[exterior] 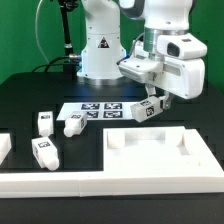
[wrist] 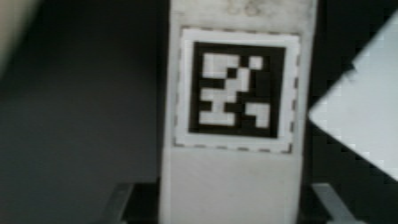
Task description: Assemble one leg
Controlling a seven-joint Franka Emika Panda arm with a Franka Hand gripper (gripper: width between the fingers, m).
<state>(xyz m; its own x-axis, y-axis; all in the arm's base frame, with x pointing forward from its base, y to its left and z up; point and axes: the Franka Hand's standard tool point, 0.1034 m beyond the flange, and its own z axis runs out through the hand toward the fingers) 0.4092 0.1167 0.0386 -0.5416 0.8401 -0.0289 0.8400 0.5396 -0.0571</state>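
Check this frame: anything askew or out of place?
Only the leg gripped in the hand: it hangs tilted, not upright, near the marker board. Nothing looks spilled or broken.

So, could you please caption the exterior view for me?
End effector holds one leg aloft beside the marker board.
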